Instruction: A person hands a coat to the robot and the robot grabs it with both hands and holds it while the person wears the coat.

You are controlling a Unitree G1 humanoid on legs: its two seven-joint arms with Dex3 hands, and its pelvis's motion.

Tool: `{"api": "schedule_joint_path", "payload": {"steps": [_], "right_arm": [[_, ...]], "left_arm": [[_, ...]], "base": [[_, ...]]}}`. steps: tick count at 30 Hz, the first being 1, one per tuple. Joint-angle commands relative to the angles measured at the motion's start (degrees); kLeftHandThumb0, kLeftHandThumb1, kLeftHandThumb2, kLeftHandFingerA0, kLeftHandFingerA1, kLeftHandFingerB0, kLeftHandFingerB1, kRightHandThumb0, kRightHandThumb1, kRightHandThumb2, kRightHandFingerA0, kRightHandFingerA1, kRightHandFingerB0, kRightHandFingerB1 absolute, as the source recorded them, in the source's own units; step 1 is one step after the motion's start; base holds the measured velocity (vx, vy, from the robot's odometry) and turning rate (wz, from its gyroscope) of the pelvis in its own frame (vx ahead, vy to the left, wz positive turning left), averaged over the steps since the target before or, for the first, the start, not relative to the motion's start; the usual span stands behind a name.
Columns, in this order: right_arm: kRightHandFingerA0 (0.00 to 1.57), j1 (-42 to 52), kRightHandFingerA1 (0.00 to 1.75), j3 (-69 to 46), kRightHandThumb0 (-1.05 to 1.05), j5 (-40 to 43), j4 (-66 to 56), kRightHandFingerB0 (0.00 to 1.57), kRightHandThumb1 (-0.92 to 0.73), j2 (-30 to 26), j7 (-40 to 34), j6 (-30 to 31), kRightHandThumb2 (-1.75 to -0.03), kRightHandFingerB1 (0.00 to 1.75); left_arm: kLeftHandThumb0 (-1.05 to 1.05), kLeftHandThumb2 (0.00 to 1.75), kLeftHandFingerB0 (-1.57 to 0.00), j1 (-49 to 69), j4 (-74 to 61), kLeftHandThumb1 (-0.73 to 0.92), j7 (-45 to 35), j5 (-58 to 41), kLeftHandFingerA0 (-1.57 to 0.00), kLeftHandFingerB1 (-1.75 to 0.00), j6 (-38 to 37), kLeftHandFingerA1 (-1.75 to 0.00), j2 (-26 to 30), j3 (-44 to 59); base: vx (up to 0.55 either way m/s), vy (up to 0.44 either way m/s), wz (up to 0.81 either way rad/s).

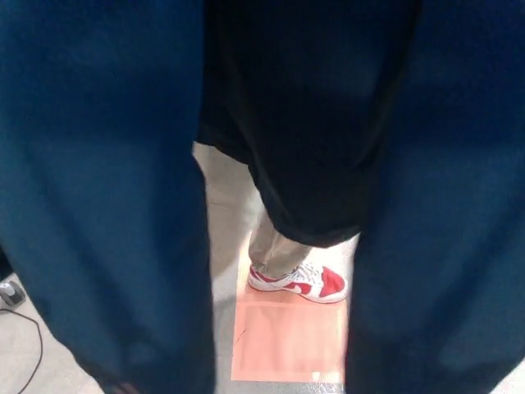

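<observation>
You can't see either robot hand, so their grip can't be told. One dark blue coat [98,205] hangs in two panels filling both sides of your view. Between them stands one person in a black top [312,123], one tan trouser leg [275,250], and one red-and-white shoe [299,283] on one orange floor patch [287,341].

The dark navy-blue cloth coat [98,205] hangs close before the head camera in two broad blurred panels, one down the left side and one down the right, parted in the middle and reaching to the bottom edge.
</observation>
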Motion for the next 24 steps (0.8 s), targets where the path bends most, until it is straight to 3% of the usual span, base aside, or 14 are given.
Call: {"api": "schedule_joint_path", "payload": {"steps": [1,3,4,8,9,10,11,13,14,15,18,21,22,24], "right_arm": [[1.20,-0.45,1.41,-0.43,-0.48,-0.97,1.55,0.87,-0.62,-4.42,0.94,2.82,-0.97,1.19],[1.20,-0.39,1.41,-0.48,-0.49,-0.96,1.55,0.86,-0.61,-4.24,0.92,2.85,-0.97,1.18],[1.20,-0.38,1.39,-0.37,-0.46,-1.09,1.56,0.87,-0.63,-4.17,0.97,3.02,-1.00,1.15],[1.20,-0.20,1.40,0.16,-0.47,-1.79,1.55,0.85,-0.61,-4.33,0.53,2.75,-0.98,1.17],[0.88,-0.20,1.75,0.22,-0.41,-1.90,1.56,0.72,-0.76,-4.33,0.61,2.87,-0.67,1.46],[0.89,-0.19,1.75,0.19,-0.41,-1.92,1.57,0.72,-0.77,-4.38,0.72,2.80,-0.67,1.47],[1.20,-0.21,1.40,0.15,-0.47,-1.92,1.57,0.86,-0.62,-4.40,0.73,2.71,-0.98,1.18],[1.19,-0.30,1.40,0.02,-0.46,-1.93,1.58,0.85,-0.63,-4.35,0.78,2.61,-0.99,1.15],[1.19,-0.36,1.38,0.01,-0.44,-2.00,1.58,0.86,-0.63,-4.35,0.83,2.69,-1.00,1.14],[1.19,-0.37,1.39,-0.08,-0.46,-1.98,1.59,0.85,-0.62,-4.38,0.83,2.69,-0.99,1.15],[1.18,-0.25,1.38,-0.38,-0.45,-1.94,1.61,0.85,-0.63,-4.35,1.10,2.82,-1.00,1.14],[1.19,-0.10,1.40,-0.40,-0.47,-2.24,1.60,0.85,-0.62,-4.53,1.03,2.70,-0.98,1.16],[1.19,-0.08,1.41,-0.50,-0.47,-2.21,1.59,0.85,-0.61,-4.61,1.07,2.46,-0.96,1.18],[1.19,0.03,1.40,-0.38,-0.46,-2.41,1.55,0.87,-0.61,-4.79,0.64,1.88,-0.97,1.19]], "left_arm": [[-0.44,0.97,-0.80,-0.98,1.27,0.62,-1.82,0.44,-1.22,-1.14,5.12,-1.41,4.17,0.64],[-0.40,0.64,-0.70,-1.00,1.26,0.80,-1.81,0.65,-0.91,-1.45,5.12,-1.75,4.14,0.45],[-0.45,0.98,-0.83,-1.02,1.26,0.64,-1.68,0.90,-1.21,-1.17,5.25,-1.42,4.09,0.22],[-0.44,0.64,-0.75,-0.99,1.27,0.81,-1.47,1.25,-0.91,-1.49,5.71,-1.75,3.88,-0.14],[-0.43,0.64,-0.74,-1.00,1.26,0.82,-1.95,0.91,-0.91,-1.48,5.51,-1.75,3.86,0.15],[-0.42,0.99,-0.85,-0.88,1.23,0.63,-1.45,1.02,-1.21,-1.14,5.30,-1.39,3.98,0.10],[-0.42,0.97,-0.82,-0.85,1.22,0.63,-1.26,1.14,-1.21,-1.14,5.22,-1.40,4.08,0.04],[-0.46,0.96,-0.83,-0.90,1.24,0.63,-1.40,1.30,-1.21,-1.19,5.29,-1.43,4.27,0.03],[-0.38,0.64,-0.71,-0.90,1.23,0.81,-1.51,1.36,-0.91,-1.50,5.26,-1.75,4.34,0.06],[-0.46,0.98,-0.86,-0.86,1.22,0.64,-1.46,1.36,-1.22,-1.21,5.24,-1.43,4.36,0.15],[-0.39,0.98,-0.82,-0.45,1.16,0.63,-1.07,1.61,-1.19,-1.12,4.46,-1.38,4.57,0.06],[-0.44,0.98,-0.80,-0.28,1.16,0.64,-1.55,1.45,-1.19,-1.15,4.40,-1.40,4.47,0.21],[-0.37,0.63,-0.77,-0.27,1.14,0.78,-1.64,1.65,-0.89,-1.27,4.23,-1.75,4.55,0.05],[-0.41,1.00,-0.82,-0.03,1.13,0.65,-1.12,1.70,-1.18,-1.13,4.16,-1.37,4.59,0.03]], "base": [[0.00,0.000,0.00],[0.00,0.000,0.00],[0.00,0.000,0.00],[0.00,0.000,0.00],[0.00,0.000,0.00],[0.00,0.000,0.00],[0.00,0.000,0.00],[0.00,0.000,0.00],[0.00,0.000,0.00],[0.00,0.000,0.00],[0.00,0.000,0.00],[0.00,0.000,0.00],[0.00,0.000,0.00],[0.00,0.000,0.00]]}}
